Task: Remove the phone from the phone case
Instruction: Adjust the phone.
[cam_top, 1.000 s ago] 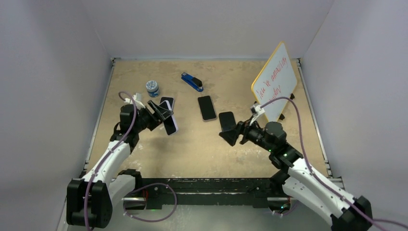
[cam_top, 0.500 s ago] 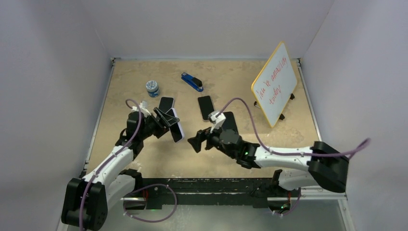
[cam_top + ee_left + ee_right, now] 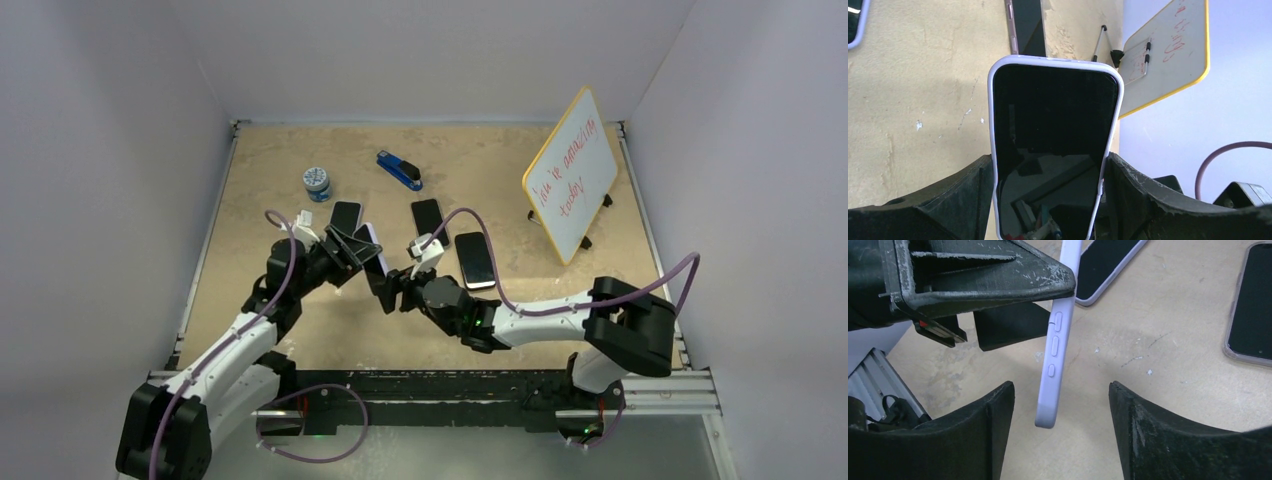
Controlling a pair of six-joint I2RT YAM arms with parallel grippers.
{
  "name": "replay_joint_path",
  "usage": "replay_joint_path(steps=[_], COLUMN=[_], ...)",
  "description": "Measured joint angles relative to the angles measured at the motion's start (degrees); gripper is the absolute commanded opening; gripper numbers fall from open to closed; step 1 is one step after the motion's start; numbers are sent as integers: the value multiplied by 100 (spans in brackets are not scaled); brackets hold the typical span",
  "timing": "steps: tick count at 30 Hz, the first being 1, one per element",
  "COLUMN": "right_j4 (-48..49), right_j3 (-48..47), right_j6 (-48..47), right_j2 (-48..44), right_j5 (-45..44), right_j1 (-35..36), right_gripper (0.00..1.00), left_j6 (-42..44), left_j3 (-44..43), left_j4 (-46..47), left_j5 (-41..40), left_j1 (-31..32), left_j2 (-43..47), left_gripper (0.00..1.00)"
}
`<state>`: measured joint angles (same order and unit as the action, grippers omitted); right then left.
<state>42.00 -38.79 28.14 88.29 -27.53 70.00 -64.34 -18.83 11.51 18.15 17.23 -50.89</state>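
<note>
The phone [image 3: 1055,130] has a dark screen and sits in a lavender phone case [image 3: 1055,345]. My left gripper [image 3: 1050,172] is shut on the case's long edges and holds it off the table, left of centre in the top view [image 3: 372,255]. My right gripper [image 3: 1060,387] has come up to the free end of the case. Its jaws are open on either side of that end, with a gap on both sides. From above, the right gripper [image 3: 392,292] is just right of the left gripper [image 3: 350,250].
Three other phones lie on the table [image 3: 345,215] [image 3: 430,222] [image 3: 475,260]. A blue stapler [image 3: 400,170] and a blue-lidded jar [image 3: 317,182] sit at the back. A yellow-framed whiteboard [image 3: 572,175] stands at the right.
My right arm swung left from the table's middle to the held phone, and its jaws narrowed somewhat. My left gripper carried the phone slightly to the right.
</note>
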Motion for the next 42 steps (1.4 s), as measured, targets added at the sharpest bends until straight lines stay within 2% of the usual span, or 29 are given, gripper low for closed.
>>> replay_joint_path(steps=[6, 7, 9, 11, 12, 14, 17, 19, 23, 29, 35, 42], right_j4=[411, 479, 581, 726, 769, 861, 1047, 1215, 1379, 1325, 1294, 1469], right_j3=[37, 57, 94, 109, 125, 236, 363, 538, 931, 1384, 2153, 2544], right_j6=[177, 184, 179, 168, 160, 192, 205, 225, 256, 354, 678, 1147], right_j2=[26, 26, 28, 61, 68, 72, 68, 24, -321, -1121, -1786, -1794], right_j5=[24, 26, 57, 125, 133, 107, 186, 260, 385, 518, 774, 1287], right_j1=[2, 2, 2, 2, 2, -50, -50, -39, -9, -20, -597, -1255], right_gripper=[50, 44, 26, 4, 0, 0, 0, 0, 0, 0, 0, 0], left_j6=[-4, 0, 4, 37, 63, 212, 420, 629, 927, 1436, 1985, 1950], left_j3=[35, 66, 125, 168, 181, 181, 179, 166, 85, -20, -37, 560], left_j4=[20, 24, 4, -2, -17, -50, -173, -289, -382, -267, 267, 1497], left_j5=[-26, -28, -31, -26, -20, -42, -7, 116, 470, 807, 798, 1040], left_j1=[146, 168, 210, 243, 256, 256, 269, 284, 348, 385, 308, 308], left_j2=[155, 181, 232, 280, 313, 402, 503, 551, 564, 769, 804, 815], left_gripper=[0, 0, 0, 0, 0, 9, 42, 59, 75, 85, 87, 87])
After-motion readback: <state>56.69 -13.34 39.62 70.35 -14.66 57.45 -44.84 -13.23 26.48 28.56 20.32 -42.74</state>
